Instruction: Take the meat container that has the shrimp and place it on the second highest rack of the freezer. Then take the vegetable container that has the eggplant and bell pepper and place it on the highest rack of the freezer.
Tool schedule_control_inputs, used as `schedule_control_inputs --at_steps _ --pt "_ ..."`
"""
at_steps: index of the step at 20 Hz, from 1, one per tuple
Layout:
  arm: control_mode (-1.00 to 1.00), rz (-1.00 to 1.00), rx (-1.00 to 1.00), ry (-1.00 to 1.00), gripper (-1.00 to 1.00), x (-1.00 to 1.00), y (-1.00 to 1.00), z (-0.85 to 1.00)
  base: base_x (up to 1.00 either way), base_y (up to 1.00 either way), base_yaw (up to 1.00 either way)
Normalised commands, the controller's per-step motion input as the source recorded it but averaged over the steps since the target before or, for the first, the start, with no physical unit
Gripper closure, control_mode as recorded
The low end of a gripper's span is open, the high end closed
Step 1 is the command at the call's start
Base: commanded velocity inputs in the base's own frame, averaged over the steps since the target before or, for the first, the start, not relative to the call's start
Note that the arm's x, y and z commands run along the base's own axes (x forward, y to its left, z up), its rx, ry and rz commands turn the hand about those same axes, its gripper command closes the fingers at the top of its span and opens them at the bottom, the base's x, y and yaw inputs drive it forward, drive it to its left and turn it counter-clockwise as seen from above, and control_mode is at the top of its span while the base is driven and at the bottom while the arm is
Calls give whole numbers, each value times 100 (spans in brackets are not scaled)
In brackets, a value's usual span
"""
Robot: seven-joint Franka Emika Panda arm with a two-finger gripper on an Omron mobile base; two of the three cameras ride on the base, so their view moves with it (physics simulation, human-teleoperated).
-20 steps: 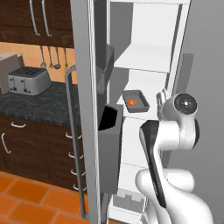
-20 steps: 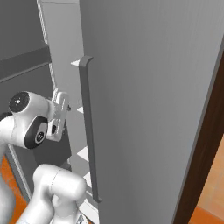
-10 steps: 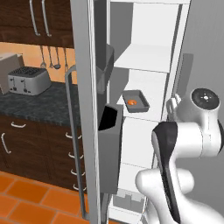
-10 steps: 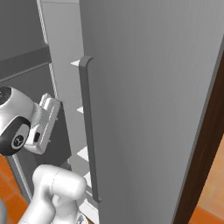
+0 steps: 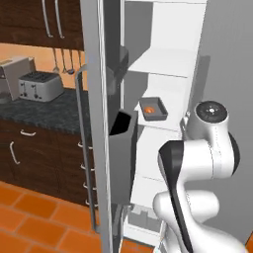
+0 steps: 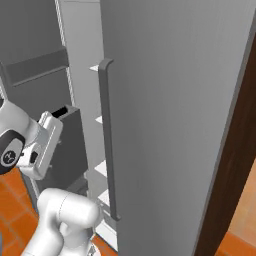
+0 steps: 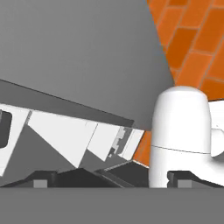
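The small shallow dish holding one orange shrimp-coloured piece, the meat container [image 5: 152,108], is sitting on a flat white shelf inside the tall grey-silver freezer [image 5: 101,89], one shelf below the topmost white shelf, the highest rack [image 5: 165,62], with the freezer door standing open beside it. The white arm's two-finger gripper [image 7: 113,178] is standing apart from the dish with its two dark finger tips [image 7: 40,179] spread wide and nothing between them, and it is pointing down toward the freezer's lower white compartments and the orange tiled floor [image 7: 192,48]. A silver toaster [image 5: 40,85] is resting on the dark speckled counter [image 5: 47,109] to the left of the freezer.
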Motion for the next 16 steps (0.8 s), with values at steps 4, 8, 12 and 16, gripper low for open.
schedule_control_inputs --at_steps 4,8,12,16 --pt "100 0 0 0 -100 0 0 0 -96 -52 43" --pt "100 0 0 0 -100 0 0 0 -63 -49 62" --pt "100 0 0 0 -100 0 0 0 -16 -39 76" --pt "100 0 0 0 -100 0 0 0 0 -8 81"
